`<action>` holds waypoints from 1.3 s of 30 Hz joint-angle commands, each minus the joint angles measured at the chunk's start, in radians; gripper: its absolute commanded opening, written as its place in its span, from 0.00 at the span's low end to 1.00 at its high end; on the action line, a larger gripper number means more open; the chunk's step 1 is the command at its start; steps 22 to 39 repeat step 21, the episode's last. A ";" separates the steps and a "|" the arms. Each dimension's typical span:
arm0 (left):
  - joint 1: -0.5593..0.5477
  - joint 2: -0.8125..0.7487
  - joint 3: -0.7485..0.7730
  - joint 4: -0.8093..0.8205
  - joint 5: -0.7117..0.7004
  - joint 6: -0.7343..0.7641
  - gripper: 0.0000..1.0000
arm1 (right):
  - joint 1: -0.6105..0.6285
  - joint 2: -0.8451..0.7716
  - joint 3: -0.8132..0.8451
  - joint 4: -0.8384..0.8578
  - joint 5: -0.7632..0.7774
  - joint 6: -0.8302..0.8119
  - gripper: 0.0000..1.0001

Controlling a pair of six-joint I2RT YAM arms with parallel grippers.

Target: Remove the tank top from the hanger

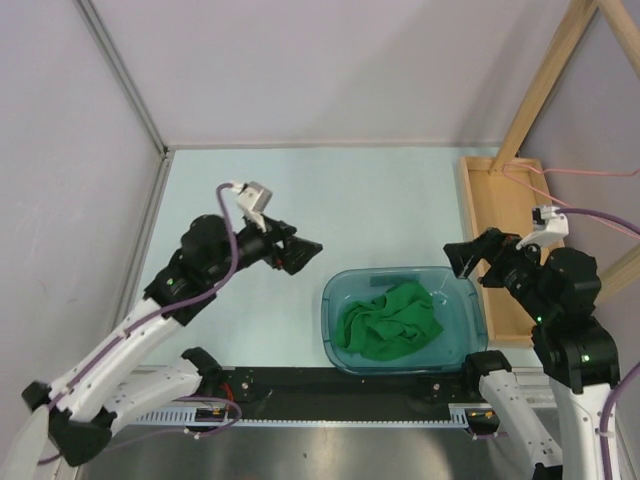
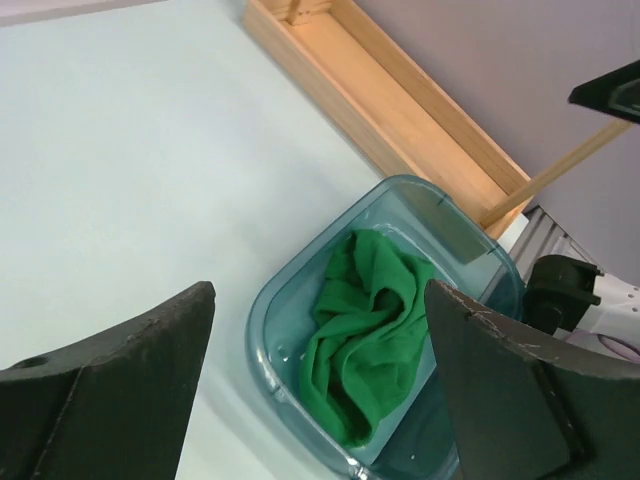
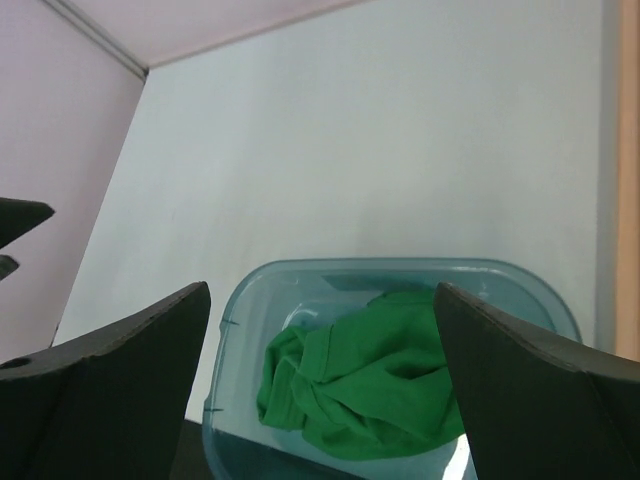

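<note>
The left claw (image 1: 305, 255) hangs above the table (image 1: 380, 200) with its two dark fingers (image 2: 120, 390) spread wide and nothing between them; the right claw (image 1: 462, 260) hangs opposite, facing it, its fingers (image 3: 110, 370) just as wide apart and likewise empty. Between the two claws and lower than both sits a translucent teal tub (image 1: 335, 300); it lies ahead of and below the left claw, and just below the tips of the right claw. Inside the tub lies the tank top (image 1: 390, 322), a bright green crumpled heap resting on the tub floor and touched by neither claw; its straps cannot be made out among the folds. Behind the right claw, on its outer side, a long wooden tray (image 1: 470, 200) lies on the table beside the tub; above the tray's far end, a thin pale pink wire, apparently the hanger (image 1: 580, 172), reaches towards the picture's edge, well apart from the tank top.
</note>
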 commanded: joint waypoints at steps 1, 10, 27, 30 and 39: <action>0.081 -0.160 -0.167 0.032 0.044 -0.098 0.90 | 0.002 0.056 -0.093 0.078 -0.083 0.079 1.00; 0.089 -0.775 -0.603 0.090 -0.020 -0.385 0.91 | 0.059 -0.045 -0.365 0.192 -0.138 0.191 1.00; 0.089 -0.974 -0.724 0.050 0.078 -0.419 0.91 | 0.153 -0.320 -0.722 0.274 -0.098 0.376 1.00; 0.089 -0.974 -0.724 0.050 0.078 -0.419 0.91 | 0.153 -0.320 -0.722 0.274 -0.098 0.376 1.00; 0.089 -0.974 -0.724 0.050 0.078 -0.419 0.91 | 0.153 -0.320 -0.722 0.274 -0.098 0.376 1.00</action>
